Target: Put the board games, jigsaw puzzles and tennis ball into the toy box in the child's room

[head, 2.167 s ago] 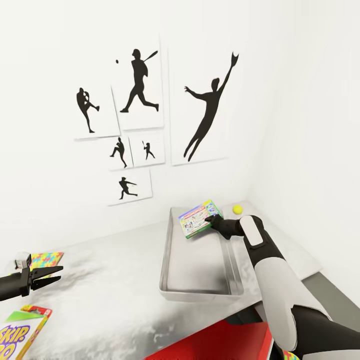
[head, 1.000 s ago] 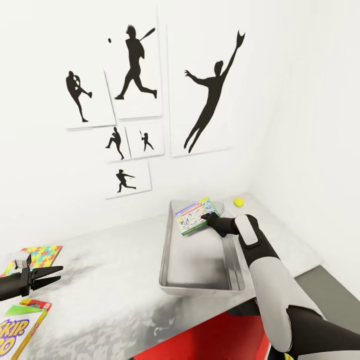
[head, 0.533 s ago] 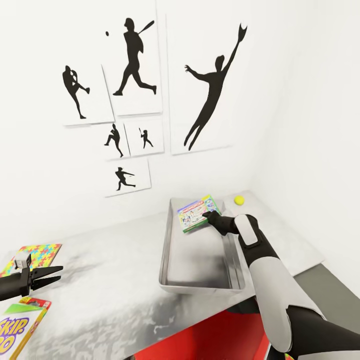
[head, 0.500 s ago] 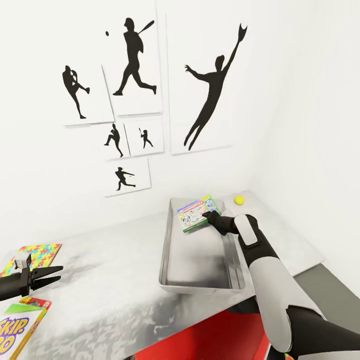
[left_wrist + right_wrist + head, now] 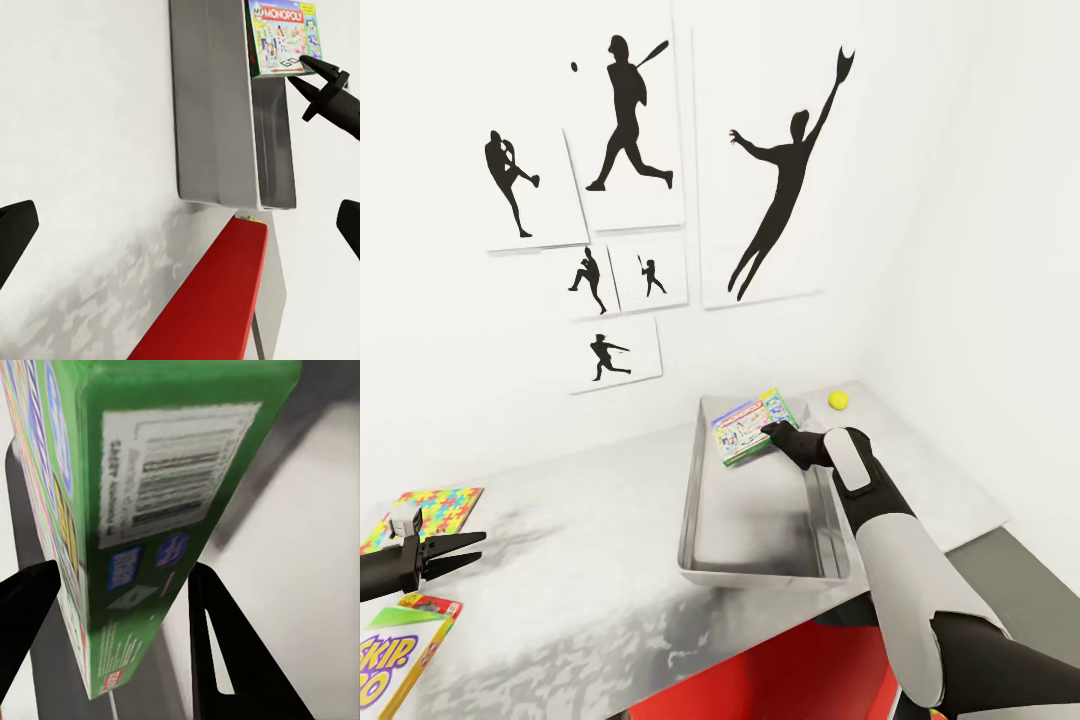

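Green-edged and brightly printed, the Monopoly box (image 5: 748, 428) sits tilted over the far end of the toy box (image 5: 705, 520), a shallow grey metal tray on the pale counter (image 5: 560, 560). From the head view the right claw (image 5: 772, 430) is clamped on the game's near corner, with the game inside the tray's outline but apparently not yet lying flat. Beyond the toy box, toward the corner, lies the tennis ball (image 5: 838, 401). Well away from the toy box on the robot's left, the left claw (image 5: 465, 551) hovers with fingers apart and empty, near a jigsaw puzzle (image 5: 435, 508) and a Skip-Bo game (image 5: 400, 665), the latter cut off by the frame edge.

Seen from the left wrist, the game (image 5: 281, 37) overhangs the far end of the toy box (image 5: 214, 112), the right claw (image 5: 311, 71) pinching its edge; something red (image 5: 210, 300) lies below the counter edge, which I cannot identify.

Close in on the right wrist, the game's green side panel (image 5: 172, 472) with its barcode sits between the two dark fingers (image 5: 217, 637).

Such a box is probably light, stiff cardboard with a slick printed skin, so a pinch across the thin edge suits it, though it may swivel about the grip. Whether its far corner touches the tray floor is hidden.
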Available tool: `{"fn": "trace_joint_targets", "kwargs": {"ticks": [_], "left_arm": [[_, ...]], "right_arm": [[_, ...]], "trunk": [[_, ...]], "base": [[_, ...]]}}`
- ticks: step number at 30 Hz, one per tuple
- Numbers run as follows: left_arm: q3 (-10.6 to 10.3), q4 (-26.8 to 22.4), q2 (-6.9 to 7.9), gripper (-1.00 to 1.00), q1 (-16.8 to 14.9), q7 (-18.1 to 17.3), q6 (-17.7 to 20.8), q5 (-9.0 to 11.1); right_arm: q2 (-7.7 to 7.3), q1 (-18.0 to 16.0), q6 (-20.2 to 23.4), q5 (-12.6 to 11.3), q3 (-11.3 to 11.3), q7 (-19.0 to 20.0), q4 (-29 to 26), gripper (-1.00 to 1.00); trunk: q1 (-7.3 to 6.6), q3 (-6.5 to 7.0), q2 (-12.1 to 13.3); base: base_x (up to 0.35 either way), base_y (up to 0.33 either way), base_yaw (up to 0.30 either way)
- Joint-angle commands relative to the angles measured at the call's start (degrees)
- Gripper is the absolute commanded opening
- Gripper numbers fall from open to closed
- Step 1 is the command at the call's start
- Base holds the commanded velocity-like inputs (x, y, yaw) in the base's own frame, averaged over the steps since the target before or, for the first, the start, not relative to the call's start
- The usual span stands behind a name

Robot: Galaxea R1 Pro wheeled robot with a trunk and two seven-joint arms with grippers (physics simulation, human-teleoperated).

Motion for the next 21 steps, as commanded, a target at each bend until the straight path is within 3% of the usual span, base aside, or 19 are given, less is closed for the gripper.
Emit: {"fn": "trace_joint_targets", "kwargs": {"ticks": [1, 16, 21], "left_arm": [[-0.01, -0.01, 0.02, 1.0, -0.04, -0.26, 0.59, -0.06], [-0.01, -0.07, 0.01, 1.0, -0.04, -0.26, 0.27, 0.36], [-0.01, -0.1, 0.06, 1.0, 0.32, -0.26, 0.07, 3.12]], "right_arm": [[0.06, -0.07, 0.19, -0.63, -0.21, -0.54, -0.08, -1.0], [0.23, -0.12, 0.18, -0.64, -0.19, -0.59, -0.08, -1.0], [0.24, -0.12, 0.18, -0.64, -0.19, -0.59, -0.1, -1.0]], "trunk": [[0.03, -0.12, -0.12], [0.03, -1.13, -0.12], [0.03, -1.6, -0.12]], "base": [[0.0, 0.0, 0.0], [0.0, 0.0, 0.0], [0.0, 0.0, 0.0]]}}
